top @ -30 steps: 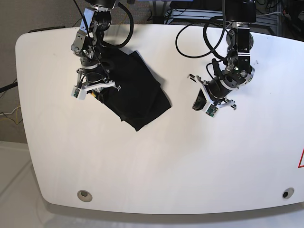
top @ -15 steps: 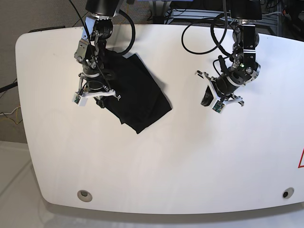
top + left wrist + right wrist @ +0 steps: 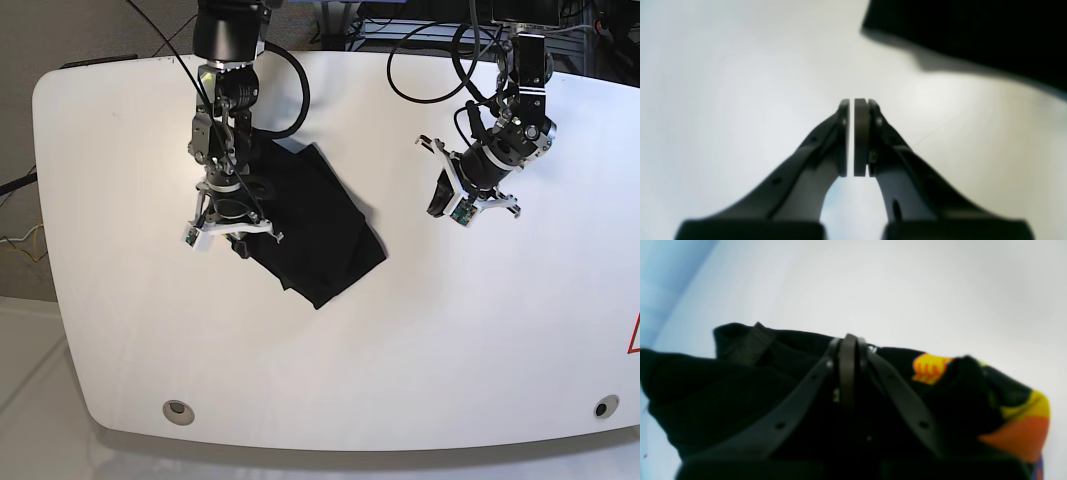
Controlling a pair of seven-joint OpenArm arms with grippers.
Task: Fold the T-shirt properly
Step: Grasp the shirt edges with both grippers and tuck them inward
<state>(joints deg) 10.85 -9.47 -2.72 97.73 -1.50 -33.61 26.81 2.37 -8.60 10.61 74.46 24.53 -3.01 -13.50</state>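
Over T-shirt (image 3: 320,225), right tool (image 3: 238,243) clamped, pointing down

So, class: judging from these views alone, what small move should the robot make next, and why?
Probably keep sliding the folded T-shirt toward the table's middle. The right gripper is shut on its edge, with the bundle lying off-centre, while the left gripper hangs shut and empty above bare table, clear of the cloth.

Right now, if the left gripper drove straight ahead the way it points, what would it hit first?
Probably the bare white table. The left gripper, jaws shut and empty, aims at open tabletop; the black T-shirt lies off to one side, though depth is unclear.
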